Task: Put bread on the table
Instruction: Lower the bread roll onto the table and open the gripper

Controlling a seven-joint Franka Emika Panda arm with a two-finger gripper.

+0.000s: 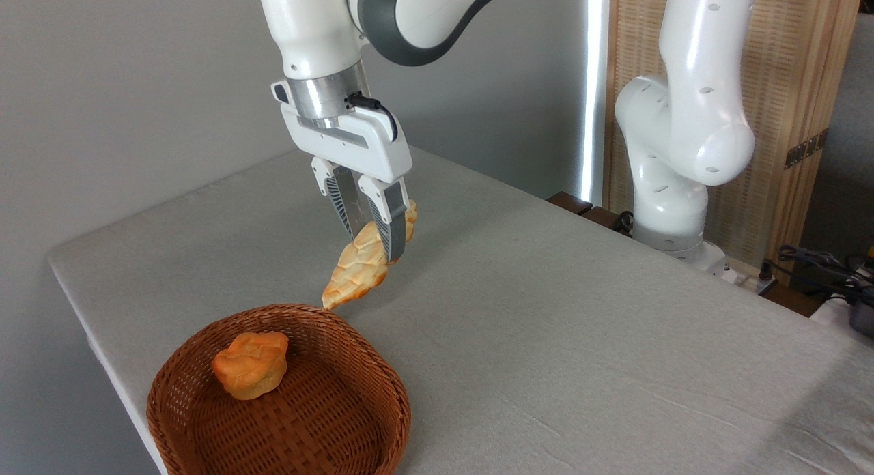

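The bread (356,269), a long pale golden loaf with a braided surface, hangs tilted in the air. My gripper (374,246) is opening around its upper half, fingers pointing down. The loaf's lower tip hovers just above the far rim of the wicker basket (369,355), and its upper end pokes out behind the right finger. The table (560,311) with its light grey top lies below, and the loaf does not touch it.
Inside the round brown basket at the front left sits a smaller orange-brown bun (250,364). The arm's white base (672,188) stands at the table's far right edge. Cables (819,263) lie beyond it on the right.
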